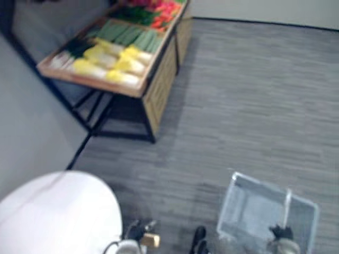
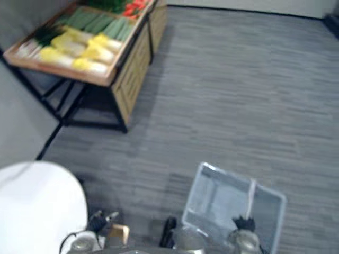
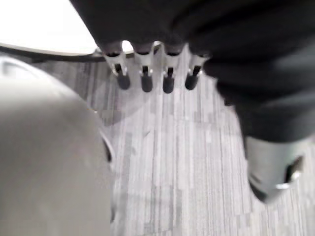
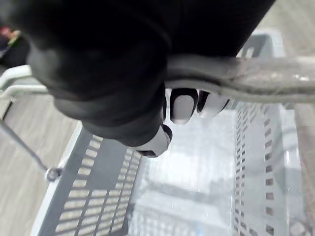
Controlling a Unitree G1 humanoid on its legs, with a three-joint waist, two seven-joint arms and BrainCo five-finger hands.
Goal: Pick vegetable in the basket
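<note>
Right wrist view shows the right hand (image 4: pixel 113 73) with fingers (image 4: pixel 183 104) curled round the handle (image 4: pixel 256 78) of the basket (image 4: pixel 88 196), which looks empty. Left hand (image 3: pixel 146 73) hangs straight-fingered, holding nothing. Vegetables (image 1: pixel 114 61) lie on the bench (image 1: pixel 159 84) at upper left, close together. Judging by this, the approach is in hand, and next comes closing in to reach them.

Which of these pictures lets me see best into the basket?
The right wrist view: it looks straight down into the basket, past the right hand curled round its handle; it looks empty. Both eye views show the basket small, from above, low on the right.
</note>
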